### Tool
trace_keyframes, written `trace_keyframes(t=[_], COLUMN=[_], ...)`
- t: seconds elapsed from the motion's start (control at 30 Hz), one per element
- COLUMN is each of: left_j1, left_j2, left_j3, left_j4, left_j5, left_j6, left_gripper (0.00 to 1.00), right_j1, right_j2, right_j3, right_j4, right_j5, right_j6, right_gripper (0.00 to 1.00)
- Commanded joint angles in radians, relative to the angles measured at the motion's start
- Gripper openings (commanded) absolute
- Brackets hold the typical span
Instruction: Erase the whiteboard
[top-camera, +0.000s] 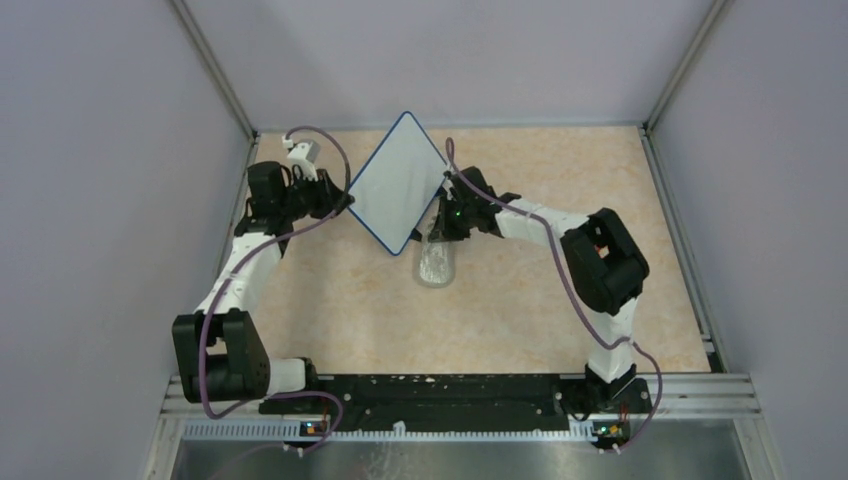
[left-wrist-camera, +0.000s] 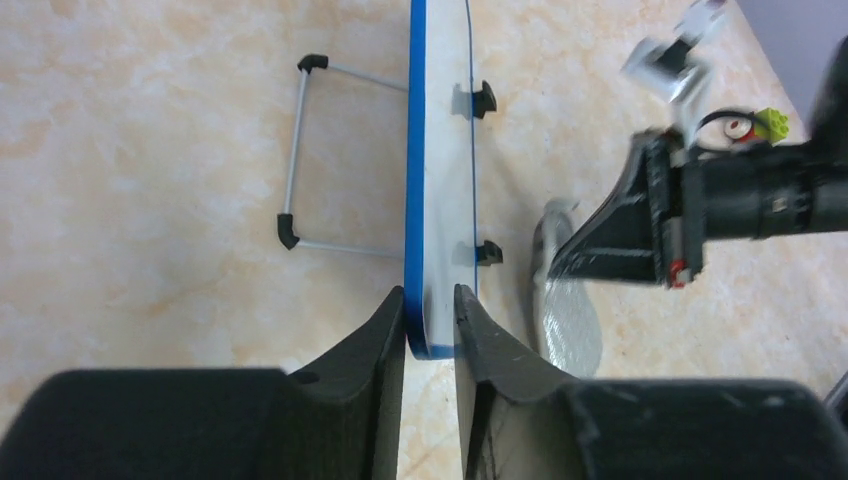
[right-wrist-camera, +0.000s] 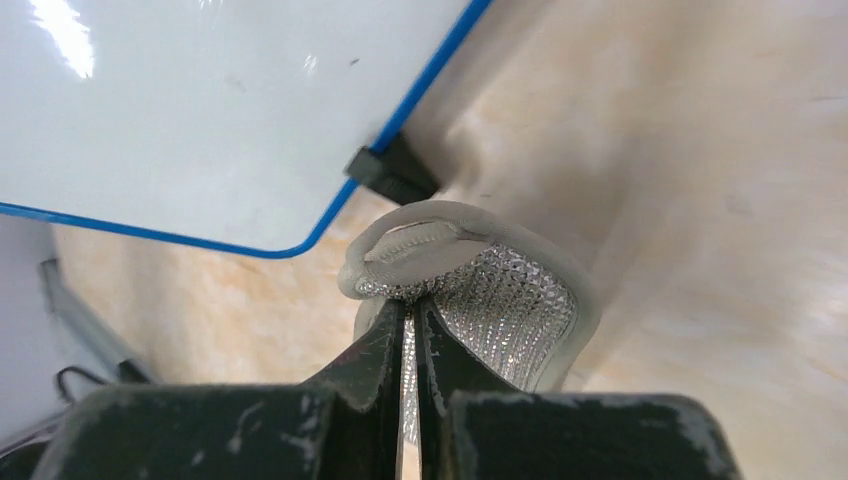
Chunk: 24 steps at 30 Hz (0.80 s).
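Pinching the whiteboard (top-camera: 398, 182) by one corner with the left gripper (left-wrist-camera: 430, 300), both fingers closing on opposite faces just inside the blue rim. Holding it up on edge and tilted over the far middle of the tabletop (top-camera: 520, 300), with a blank white face turning toward the right arm and a wire stand and black feet sticking out behind. Clamping the right gripper (right-wrist-camera: 410, 305) fully on the rim of a grey, silver-meshed eraser pad (right-wrist-camera: 510, 310), just beside the whiteboard's lower rounded corner and one foot. Letting the pad hang toward the tabletop, right of the left gripper and apart from it.
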Motion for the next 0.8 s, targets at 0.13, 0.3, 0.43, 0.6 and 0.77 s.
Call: trace_keyframes(t=[0.13,0.3,0.43,0.6,0.77], left_j1=[-0.021,-0.021,-0.021,-0.021,-0.024], left_j2=[0.003,-0.017,-0.036,-0.067,-0.121], left_j3=[0.023,0.023,0.023,0.032,0.066], left_j4=[-0.098,-0.095,-0.102,-0.124,-0.162], left_j5=[-0.01,-0.031,-0.069,-0.131,-0.18], left_j6=[0.033,0.041,0.05,0.059,0.048], left_gripper=[0.47,0.54,0.59,0.62,0.72], right_j1=[-0.035,-0.035,-0.035,-0.035,-0.035], right_j2=[-0.195,-0.26,-0.291,-0.303,-0.314], right_j3=[-0.058,-0.159,-0.192,-0.205,-0.2], right_j4=[-0.242,-0.265,-0.28,-0.296,-0.312], right_j5=[0.274,0.325,0.351,0.361,0.358], right_j6=[-0.238,-0.269,-0.293,-0.31,-0.324], right_gripper=[0.0,0.0,0.0,0.0,0.01])
